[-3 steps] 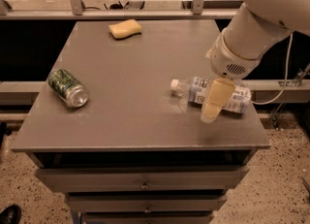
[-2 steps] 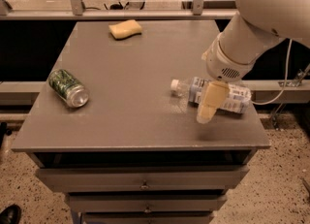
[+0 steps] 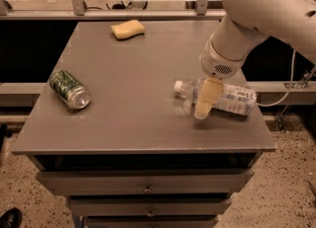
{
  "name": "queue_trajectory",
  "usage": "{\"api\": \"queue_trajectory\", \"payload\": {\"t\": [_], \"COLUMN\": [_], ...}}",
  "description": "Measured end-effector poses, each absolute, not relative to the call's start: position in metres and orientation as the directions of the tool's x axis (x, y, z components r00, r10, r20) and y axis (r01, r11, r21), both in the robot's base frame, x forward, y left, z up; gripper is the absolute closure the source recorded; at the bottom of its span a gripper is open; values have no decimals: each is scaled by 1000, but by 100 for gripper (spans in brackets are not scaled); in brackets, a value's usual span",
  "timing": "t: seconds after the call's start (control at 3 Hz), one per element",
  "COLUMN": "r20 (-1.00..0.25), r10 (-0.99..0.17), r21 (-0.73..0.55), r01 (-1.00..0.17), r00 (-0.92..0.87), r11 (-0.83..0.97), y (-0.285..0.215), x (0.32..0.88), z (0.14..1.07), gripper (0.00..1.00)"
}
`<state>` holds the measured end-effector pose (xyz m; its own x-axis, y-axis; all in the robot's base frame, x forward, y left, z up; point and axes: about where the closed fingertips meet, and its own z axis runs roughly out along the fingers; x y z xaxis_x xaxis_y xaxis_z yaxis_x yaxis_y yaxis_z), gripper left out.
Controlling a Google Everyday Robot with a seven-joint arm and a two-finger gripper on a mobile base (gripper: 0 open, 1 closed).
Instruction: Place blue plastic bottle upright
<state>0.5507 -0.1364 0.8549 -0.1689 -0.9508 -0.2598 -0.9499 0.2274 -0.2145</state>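
The blue plastic bottle (image 3: pixel 232 96) lies on its side on the right part of the grey table (image 3: pixel 133 103), its white cap pointing left and its pale label toward the right edge. My gripper (image 3: pixel 203 107) hangs from the white arm, right over the bottle's neck end, its tan fingers (image 3: pixel 206 98) pointing down across the bottle in front of it. The part of the bottle behind the fingers is hidden.
A green metal can (image 3: pixel 70 89) lies on its side at the table's left. A yellow sponge (image 3: pixel 128 29) sits at the back. The bottle is close to the table's right edge. Drawers are below the tabletop; a cable hangs at the right.
The gripper has shifted slightly left and down along the bottle toward its cap end. The bottle, can and sponge have not moved.
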Motion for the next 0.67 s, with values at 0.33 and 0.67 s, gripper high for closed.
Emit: {"api": "queue_trajectory", "payload": {"t": [0.33, 0.67], "r20": [-225, -198], "r10": [-957, -960], "r21": [-192, -176], "r01": [-955, -956], "r00": [-183, -200], "r11": [228, 235], "y": [-138, -141], "x": [555, 558], "z": [847, 843], "gripper": [14, 39]}}
